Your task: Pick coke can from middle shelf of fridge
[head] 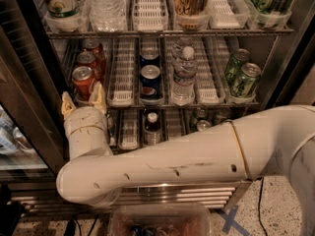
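The fridge (29, 77) stands open before me. Its middle shelf (162, 102) carries white slotted lane trays. Three red coke cans stand in the left lane, the front coke can (83, 81) nearest me. My gripper (82, 102) is just below and in front of that front can, its two tan fingertips (100, 96) spread apart and pointing up at the can's base, not touching it. My white arm crosses the lower view from the right.
Blue Pepsi cans (150, 80), a water bottle (184, 75) and green cans (242, 76) share the middle shelf. The tier above holds cans and a water bottle. The lower shelf holds a dark bottle (152, 124). A plastic bin (157, 220) sits at the bottom.
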Tool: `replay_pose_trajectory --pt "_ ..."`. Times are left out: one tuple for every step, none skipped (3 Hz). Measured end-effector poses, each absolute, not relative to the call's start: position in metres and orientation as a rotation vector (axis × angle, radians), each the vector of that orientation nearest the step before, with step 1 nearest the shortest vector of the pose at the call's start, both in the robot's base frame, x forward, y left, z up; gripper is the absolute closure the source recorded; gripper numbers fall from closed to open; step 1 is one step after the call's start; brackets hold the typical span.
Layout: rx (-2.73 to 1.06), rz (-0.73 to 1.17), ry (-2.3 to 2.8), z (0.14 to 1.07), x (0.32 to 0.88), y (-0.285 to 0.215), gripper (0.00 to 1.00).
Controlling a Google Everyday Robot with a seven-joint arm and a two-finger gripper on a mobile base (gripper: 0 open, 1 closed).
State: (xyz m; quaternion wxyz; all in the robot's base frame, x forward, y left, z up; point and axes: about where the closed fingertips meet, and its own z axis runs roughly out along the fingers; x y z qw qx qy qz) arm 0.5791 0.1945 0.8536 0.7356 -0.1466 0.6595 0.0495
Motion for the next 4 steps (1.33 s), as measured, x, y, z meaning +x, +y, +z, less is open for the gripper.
replay_pose_trajectory --pt "-0.294 0.090 1.444 0.854 0.584 0.191 0.32" --pt "-0.268 0.061 1.436 0.855 0.593 0.185 0.33" --pt "-0.272 0.051 1.459 0.841 0.604 0.190 0.33" --pt "-0.266 0.038 1.457 0.840 0.610 0.189 0.33"
